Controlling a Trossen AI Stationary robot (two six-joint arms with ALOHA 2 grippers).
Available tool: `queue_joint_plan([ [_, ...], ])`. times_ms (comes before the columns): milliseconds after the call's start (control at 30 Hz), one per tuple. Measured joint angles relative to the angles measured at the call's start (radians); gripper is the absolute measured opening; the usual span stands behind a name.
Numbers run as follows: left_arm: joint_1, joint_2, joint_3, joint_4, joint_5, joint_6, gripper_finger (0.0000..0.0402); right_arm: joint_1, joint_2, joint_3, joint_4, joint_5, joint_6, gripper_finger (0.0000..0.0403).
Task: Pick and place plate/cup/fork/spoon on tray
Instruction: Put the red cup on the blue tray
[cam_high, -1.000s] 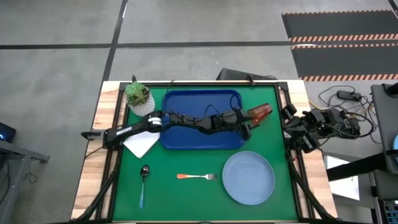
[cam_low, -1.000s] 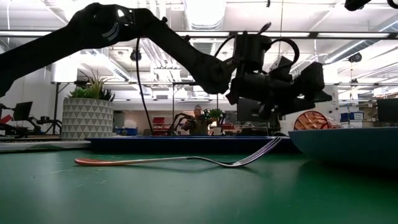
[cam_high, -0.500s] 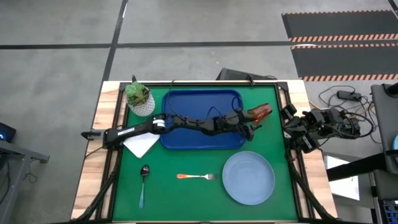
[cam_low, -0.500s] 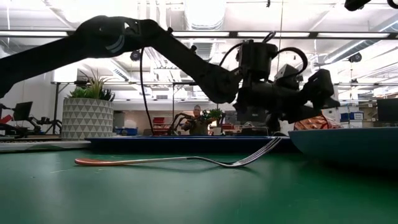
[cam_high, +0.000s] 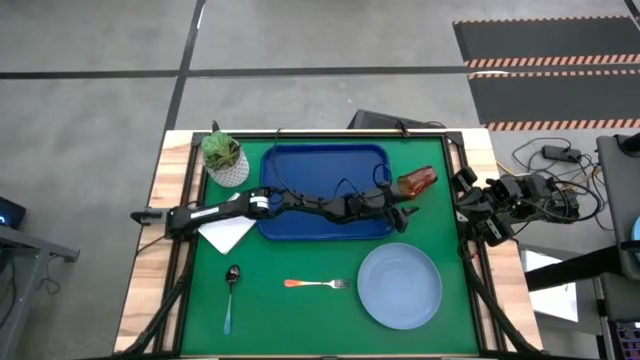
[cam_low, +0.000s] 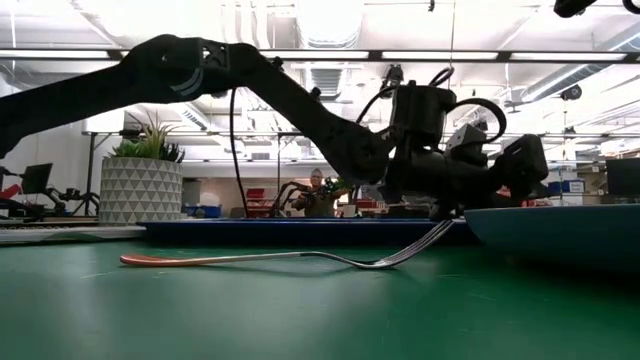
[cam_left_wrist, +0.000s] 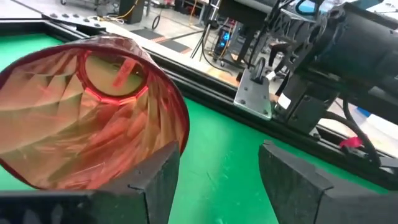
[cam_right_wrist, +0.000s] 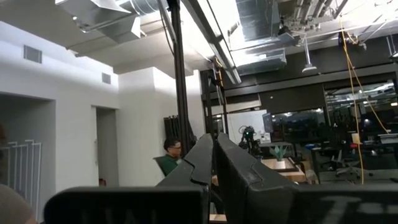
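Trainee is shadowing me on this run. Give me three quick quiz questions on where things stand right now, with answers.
1. True or false: the tray holds none of the tableware yet.
2. How does the cup sit on the green mat beside the tray? A) upright B) on its side C) upside down
3. Which gripper is at the cup, and are its fingers open or shut?

Key
1. True.
2. B.
3. The left gripper, open; the cup is beside one finger, not yet between them. The right gripper waits at the table's right edge.
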Motion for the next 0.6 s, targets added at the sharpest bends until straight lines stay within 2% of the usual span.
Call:
queue_joint_plan([
  [200,0.001,0.0,0.0,0.02,0.0,0.004,0.0193,0.0,0.0,0.0,0.0,0.0,0.0,0.0009],
  [600,0.002,0.0,0.0,0.0,-0.028,0.006,0.0145,0.0,0.0,0.0,-0.005,0.0,0.0,0.0009],
])
